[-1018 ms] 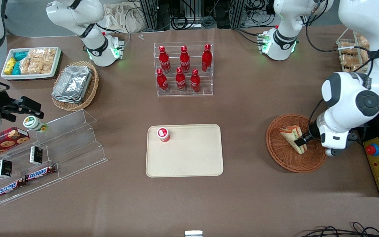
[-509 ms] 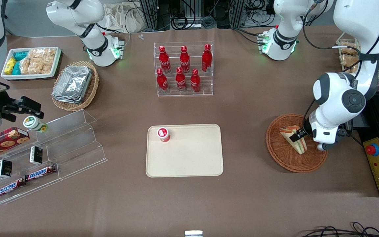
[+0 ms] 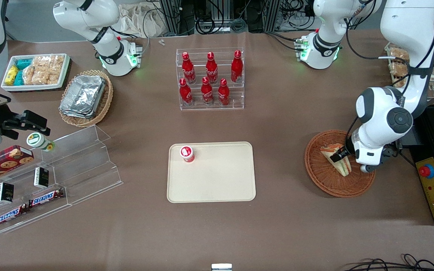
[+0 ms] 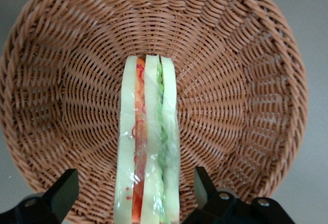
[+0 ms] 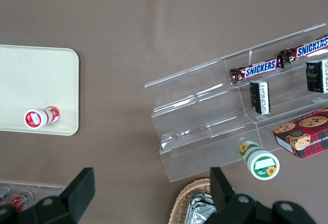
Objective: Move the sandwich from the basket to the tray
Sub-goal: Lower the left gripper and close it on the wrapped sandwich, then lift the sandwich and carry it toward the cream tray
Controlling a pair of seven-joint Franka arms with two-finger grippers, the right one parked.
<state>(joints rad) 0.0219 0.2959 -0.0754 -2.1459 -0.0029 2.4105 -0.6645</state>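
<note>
Gripper (image 4: 136,196) has come down over the sandwich (image 4: 148,142), fingers spread and straddling it, one pad (image 4: 64,190) clear of the bread on each side, not pinching yet. Sandwich lies in the basket (image 3: 324,180), roughly 3 o'clock of the tray (image 3: 220,180). Versus a second ago the arm shifted toward 11 o'clock, centring on the wedge. Looks like pre-grasp; closing is next.

"SNICKERS" reads on two brown bars (image 5: 254,70) lying end to end on the clear stepped stand (image 5: 205,116); other labels cannot be read
</note>
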